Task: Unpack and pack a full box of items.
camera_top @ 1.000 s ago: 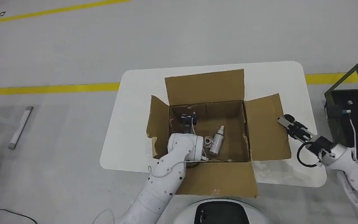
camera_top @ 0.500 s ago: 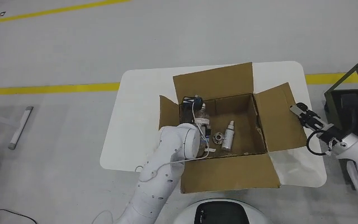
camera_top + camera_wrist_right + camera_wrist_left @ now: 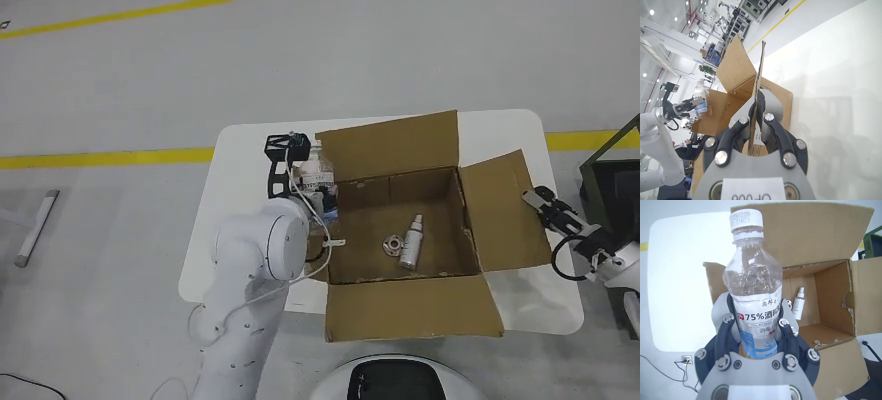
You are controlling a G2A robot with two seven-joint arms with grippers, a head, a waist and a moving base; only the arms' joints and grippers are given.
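An open cardboard box [image 3: 390,150] stands on the white table [image 3: 250,210]. My left gripper [image 3: 320,198] is shut on a clear bottle [image 3: 317,178] with a white cap, holding it above the box's left edge. In the left wrist view the bottle [image 3: 753,279] stands upright between the left gripper's [image 3: 755,313] fingers. My right gripper [image 3: 541,197] is shut on the box's right flap [image 3: 505,210]. In the right wrist view the flap edge [image 3: 761,62] runs between the right gripper's [image 3: 756,102] fingers. A small white spray bottle [image 3: 411,243] and a metal fitting [image 3: 391,243] lie inside the box.
A dark green cart [image 3: 610,190] stands past the table's right edge. Bare table lies left of the box, under the held bottle. Torn cardboard bits [image 3: 819,344] cling to the box's rim. The near flap [image 3: 410,310] hangs over the table's front edge.
My left gripper lifted the bottle out of the box and carried it left over the box's edge. The box slid right and turned a little, the right gripper going with its flap.
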